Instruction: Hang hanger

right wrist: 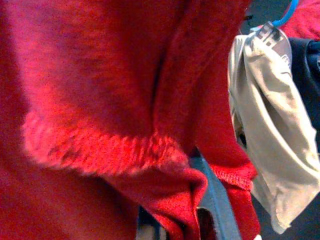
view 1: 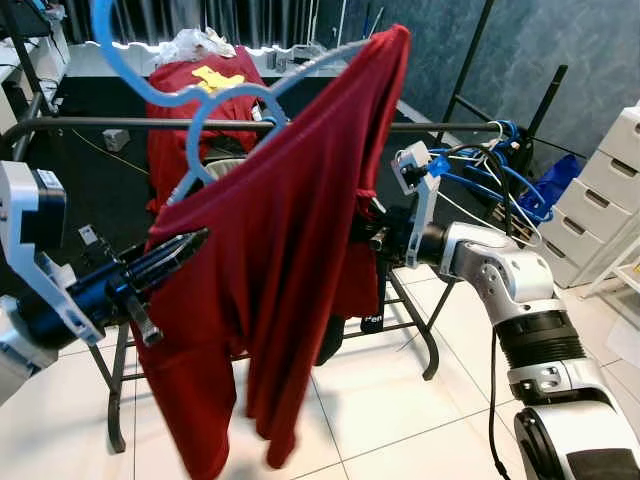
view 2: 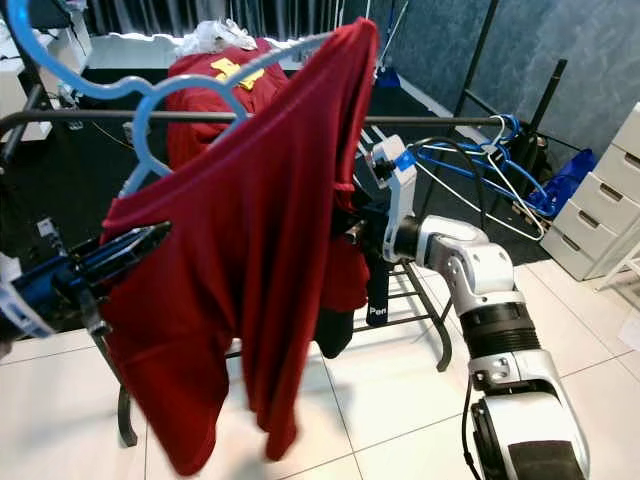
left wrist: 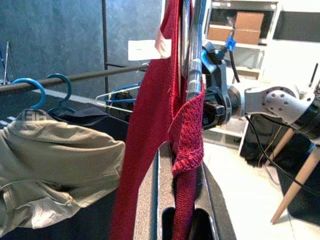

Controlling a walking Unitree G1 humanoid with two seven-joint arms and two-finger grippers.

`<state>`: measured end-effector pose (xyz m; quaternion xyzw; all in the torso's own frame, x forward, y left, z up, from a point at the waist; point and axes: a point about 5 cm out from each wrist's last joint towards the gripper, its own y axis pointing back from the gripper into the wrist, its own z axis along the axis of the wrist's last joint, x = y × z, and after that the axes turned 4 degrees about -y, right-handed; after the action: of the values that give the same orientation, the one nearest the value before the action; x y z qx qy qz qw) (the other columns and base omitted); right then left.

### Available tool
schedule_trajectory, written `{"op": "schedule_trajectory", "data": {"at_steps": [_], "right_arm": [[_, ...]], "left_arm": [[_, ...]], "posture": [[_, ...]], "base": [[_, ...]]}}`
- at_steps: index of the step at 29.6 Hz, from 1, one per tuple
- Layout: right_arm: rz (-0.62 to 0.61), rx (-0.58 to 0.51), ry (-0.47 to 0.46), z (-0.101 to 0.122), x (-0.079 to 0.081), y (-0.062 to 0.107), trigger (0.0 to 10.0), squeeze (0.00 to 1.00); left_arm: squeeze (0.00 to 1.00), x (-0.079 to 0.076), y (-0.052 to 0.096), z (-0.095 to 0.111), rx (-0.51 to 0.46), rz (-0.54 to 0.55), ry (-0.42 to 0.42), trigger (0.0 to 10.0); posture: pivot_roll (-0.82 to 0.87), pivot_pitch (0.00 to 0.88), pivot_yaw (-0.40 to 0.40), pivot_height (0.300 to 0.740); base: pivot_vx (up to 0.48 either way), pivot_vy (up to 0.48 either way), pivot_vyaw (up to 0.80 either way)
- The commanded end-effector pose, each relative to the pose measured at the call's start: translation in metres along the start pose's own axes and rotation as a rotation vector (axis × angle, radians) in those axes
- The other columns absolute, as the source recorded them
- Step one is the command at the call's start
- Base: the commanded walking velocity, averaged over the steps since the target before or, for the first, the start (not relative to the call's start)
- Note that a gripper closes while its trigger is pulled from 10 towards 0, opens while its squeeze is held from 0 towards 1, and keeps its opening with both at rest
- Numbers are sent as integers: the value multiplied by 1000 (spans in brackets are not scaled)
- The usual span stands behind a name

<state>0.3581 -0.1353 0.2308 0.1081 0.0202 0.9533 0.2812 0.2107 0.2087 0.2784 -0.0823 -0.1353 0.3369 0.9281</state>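
Both pincers grip the red sweater [view 1: 270, 250] on its blue hanger [view 1: 130, 75], left pincer [view 1: 180, 250] and right pincer [view 1: 370, 235], before the rack rail [view 1: 90, 123] crowded with a beige garment [view 1: 195, 110], a dark one and blue hangers [view 1: 500, 165].

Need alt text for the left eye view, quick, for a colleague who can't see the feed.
A red garment on a light blue hanger is held up before a black clothes rail, the left gripper at its left edge and the right gripper at its right. Spare blue hangers hang farther right.

A light-blue plastic hanger [view 1: 150, 90] carries a dark-red sweater [view 1: 270, 260], tilted before the rail [view 1: 100, 124].
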Motion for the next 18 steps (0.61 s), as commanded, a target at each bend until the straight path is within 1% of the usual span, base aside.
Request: {"op": "schedule_trajectory", "data": {"at_steps": [1,2,3,4,5,6,9,10,11,12,13,14,15,16,17,18], "right_arm": [[13,0,-17,-1,1,4,10000,1000],[58,-28,1,6,3,12,10000,1000],[58,-28,1,6,3,12,10000,1000],[114,-52,24,17,-7,43,10000,1000],[114,-52,24,17,-7,43,10000,1000],[131,-39,48,20,-13,60,10000,1000],[131,-39,48,20,-13,60,10000,1000],[105,-54,65,29,-22,80,10000,1000],[105,-54,65,29,-22,80,10000,1000],[73,-79,79,37,-29,97,10000,1000],[-13,-140,94,47,-40,115,10000,1000],[-13,-140,94,47,-40,115,10000,1000],[-137,-214,106,57,-52,130,10000,1000],[-137,-214,106,57,-52,130,10000,1000],[-238,-288,112,67,-60,142,10000,1000],[-238,-288,112,67,-60,142,10000,1000]], "left_arm": [[0,-4,1,10,-5,-32,-60,10000],[0,0,3,9,29,-15,-86,10000],[0,0,3,9,29,-15,-86,10000],[0,10,11,11,110,16,-153,10000],[0,10,11,11,110,16,-153,10000],[0,14,16,13,140,23,-178,10000],[0,14,16,13,140,23,-178,10000],[0,17,21,16,175,22,-205,10000],[0,17,21,16,175,22,-205,10000],[0,19,25,18,202,18,-224,10000],[0,21,28,21,234,8,-243,10000],[0,21,28,21,234,8,-243,10000],[0,21,30,21,261,-5,-255,10000],[0,21,30,21,261,-5,-255,10000],[0,21,31,21,286,-19,-260,10000],[0,21,31,21,286,-19,-260,10000]], "posture": [[-44,0,-98,740],[-41,0,-99,740],[-41,0,-99,740],[-40,0,-101,740],[-40,0,-101,740],[-40,0,-103,740],[-40,0,-103,740],[-45,0,-104,740],[-45,0,-104,740],[-47,0,-106,740],[-46,0,-104,740],[-46,0,-104,740],[-41,0,-101,740],[-41,0,-101,740],[-41,0,-99,740],[-41,0,-99,740]], "base": [[0,0,0],[0,0,0],[0,0,0],[0,0,0],[0,0,0],[0,0,0],[0,0,0],[0,0,0],[0,0,0],[0,0,0],[0,0,0],[0,0,0],[0,0,0],[0,0,0],[0,0,0],[0,0,0]]}}
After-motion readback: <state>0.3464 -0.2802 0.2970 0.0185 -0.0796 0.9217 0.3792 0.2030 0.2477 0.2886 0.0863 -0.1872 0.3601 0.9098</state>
